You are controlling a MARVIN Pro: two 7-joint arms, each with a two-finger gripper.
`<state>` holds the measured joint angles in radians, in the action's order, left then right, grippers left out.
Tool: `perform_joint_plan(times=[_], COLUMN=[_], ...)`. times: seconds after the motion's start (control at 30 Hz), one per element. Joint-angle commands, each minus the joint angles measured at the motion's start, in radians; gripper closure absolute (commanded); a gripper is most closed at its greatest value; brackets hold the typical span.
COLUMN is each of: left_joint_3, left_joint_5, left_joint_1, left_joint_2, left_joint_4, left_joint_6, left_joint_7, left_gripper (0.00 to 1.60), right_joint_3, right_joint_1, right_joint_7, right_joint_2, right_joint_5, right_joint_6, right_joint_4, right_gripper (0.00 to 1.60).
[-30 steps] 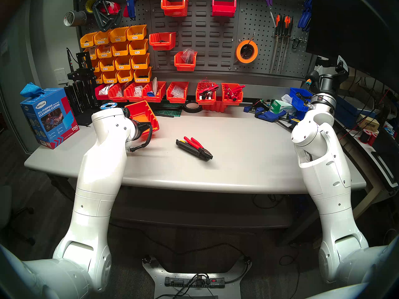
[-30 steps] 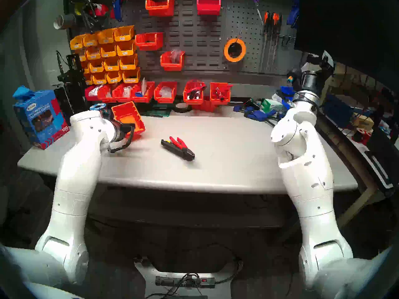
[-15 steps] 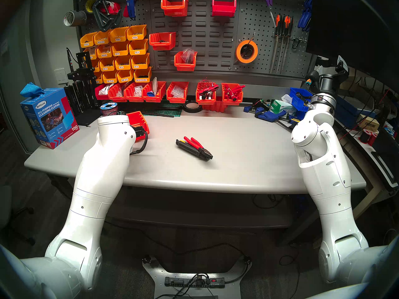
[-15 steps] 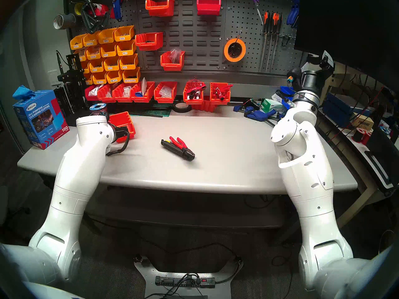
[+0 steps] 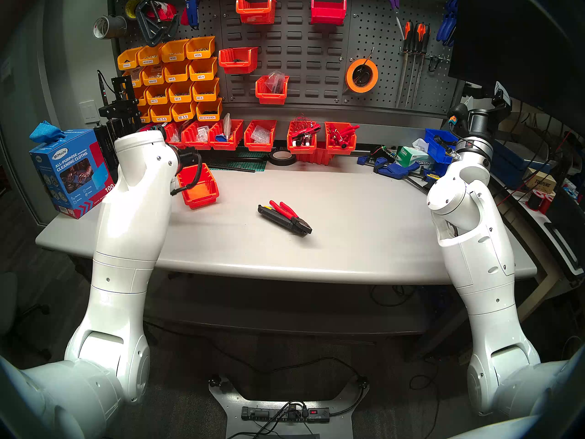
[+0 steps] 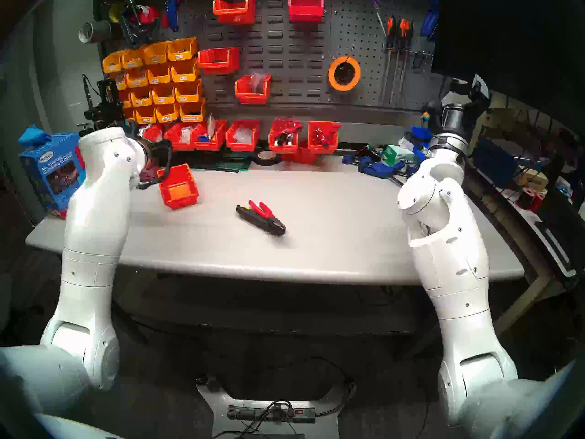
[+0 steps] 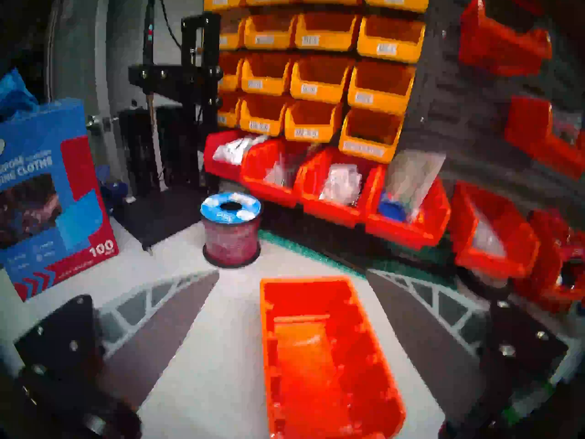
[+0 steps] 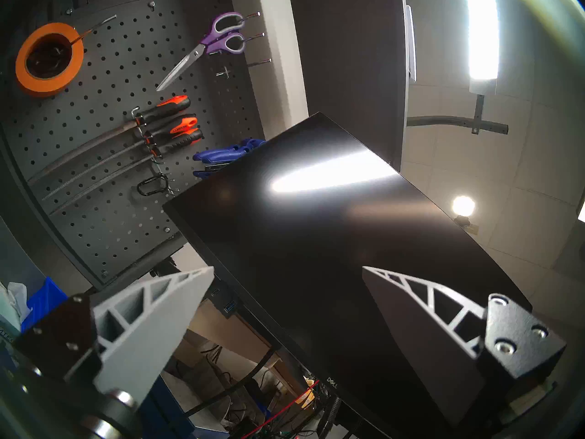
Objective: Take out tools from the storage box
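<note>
The orange-red storage box stands upright on the left part of the table and is empty inside. The tools lie together mid-table, apart from the box. They are a black elongated tool with a yellow end and red-handled pliers resting on it. My left gripper hovers open just above and behind the box, holding nothing. My right gripper is raised at the far right, open and empty, facing a dark monitor.
A row of red bins and stacked yellow bins line the back. A wire spool stands just behind the box and a blue cloth carton to its left. A tape roll and blue clamps sit at the rear.
The tilted box came down upright onto the table and my left gripper opened off it. The left arm then rose and drew back to the left. The tools and right arm stayed still.
</note>
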<state>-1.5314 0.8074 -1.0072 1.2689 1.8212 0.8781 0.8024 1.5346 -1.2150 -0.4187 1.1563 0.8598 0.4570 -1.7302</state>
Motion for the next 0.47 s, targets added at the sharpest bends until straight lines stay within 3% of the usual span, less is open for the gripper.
perform_joint_plan(times=[0.0,0.37,0.43], left_joint_3=[0.024,0.082,0.082], left_joint_5=[-0.070,-0.196,-0.196], left_joint_1=[0.109,0.145,0.145], left_joint_2=[-0.015,-0.031,-0.031], left_joint_4=[-0.011,-0.107,-0.107], left_joint_6=[-0.114,-0.324,-0.324], left_joint_7=[-0.035,-0.113,-0.113], left_gripper=[0.00,0.00,0.00], right_joint_3=[0.001,0.000,0.000], right_joint_1=[0.012,0.013,0.013], right_joint_7=[-0.004,-0.005,-0.005], right_joint_2=[-0.002,-0.002,-0.002], right_joint_5=[0.004,0.005,0.005], right_joint_6=[0.000,0.001,0.001], right_joint_4=[-0.010,-0.010,-0.010], right_gripper=[0.00,0.00,0.00])
